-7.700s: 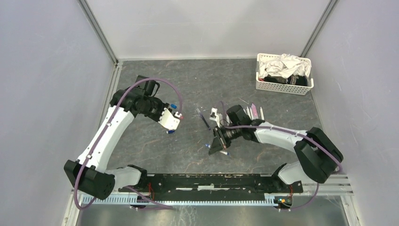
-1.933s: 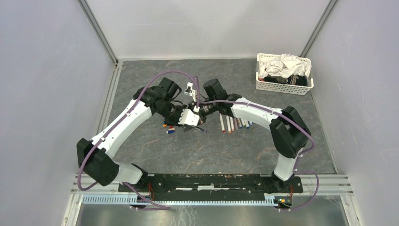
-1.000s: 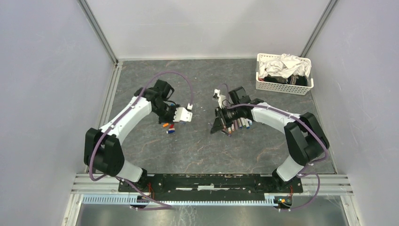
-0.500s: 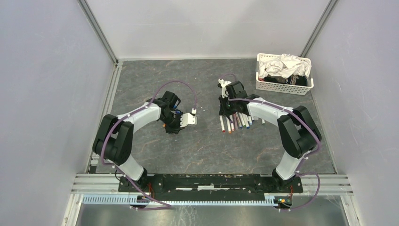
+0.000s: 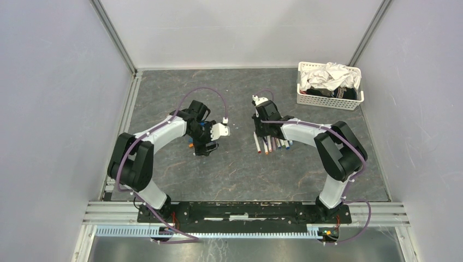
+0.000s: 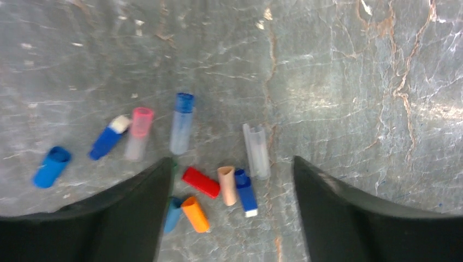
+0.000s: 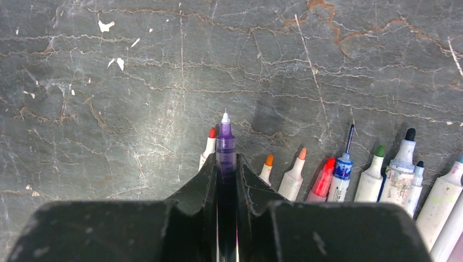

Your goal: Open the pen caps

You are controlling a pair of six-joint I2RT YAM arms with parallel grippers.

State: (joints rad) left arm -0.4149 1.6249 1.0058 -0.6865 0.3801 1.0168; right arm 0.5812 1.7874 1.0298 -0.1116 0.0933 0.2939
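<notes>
Left gripper [image 6: 232, 160] jaws wide, empty, over loose pen caps [image 6: 201, 182] toward worktop's [image 5: 235, 174] left edge. Right gripper [image 7: 225, 158] clamps uncapped purple pen [image 7: 225, 143]: probably light, stiff, slick; grip mid-barrel.

Looks like a robotics lab test cell: plain white panels [image 5: 235, 33] boxing in a grey stone-look bench [image 5: 235, 174], aluminium rail [image 5: 393, 210] up front, left arm [image 5: 164, 129] and right arm [image 5: 297, 131] bolted to it
</notes>
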